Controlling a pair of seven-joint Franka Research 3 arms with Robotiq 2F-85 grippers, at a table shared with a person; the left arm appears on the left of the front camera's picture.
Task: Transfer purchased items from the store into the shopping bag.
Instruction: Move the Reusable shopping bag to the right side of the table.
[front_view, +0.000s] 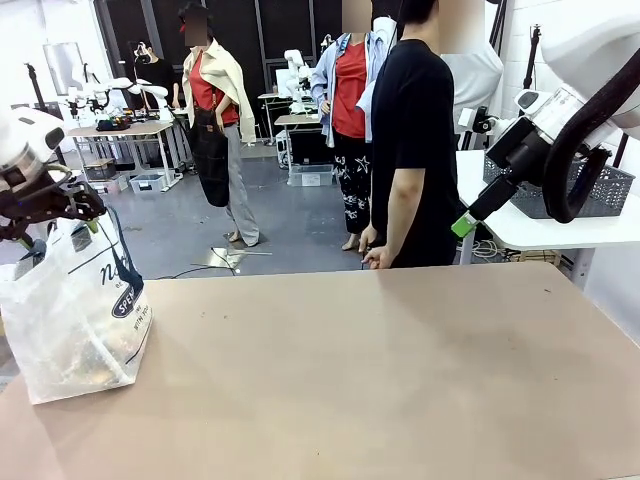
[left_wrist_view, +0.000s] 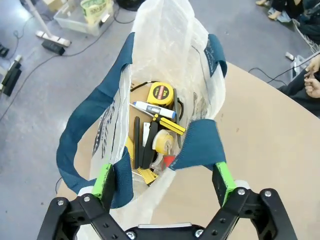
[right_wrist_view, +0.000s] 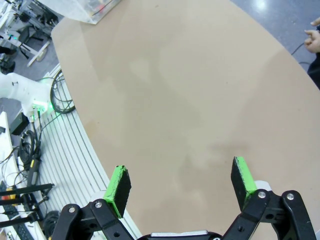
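Crinkled translucent shopping bag (left_wrist_view: 170, 45) – navy woven straps – under left end effector (left_wrist_view: 165, 182), both end effectors spread.

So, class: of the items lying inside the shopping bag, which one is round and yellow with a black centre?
The tape measure, at the far end of the shopping bag in the left wrist view. The white pen-like tool just below it is long and thin.

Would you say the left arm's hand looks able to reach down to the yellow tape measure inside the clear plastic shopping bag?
Probably yes: the left hand hangs open right above the clear plastic shopping bag, whose mouth gapes wide, and the yellow tape measure lies uncovered below. The navy strap handles beside the fingers might snag.
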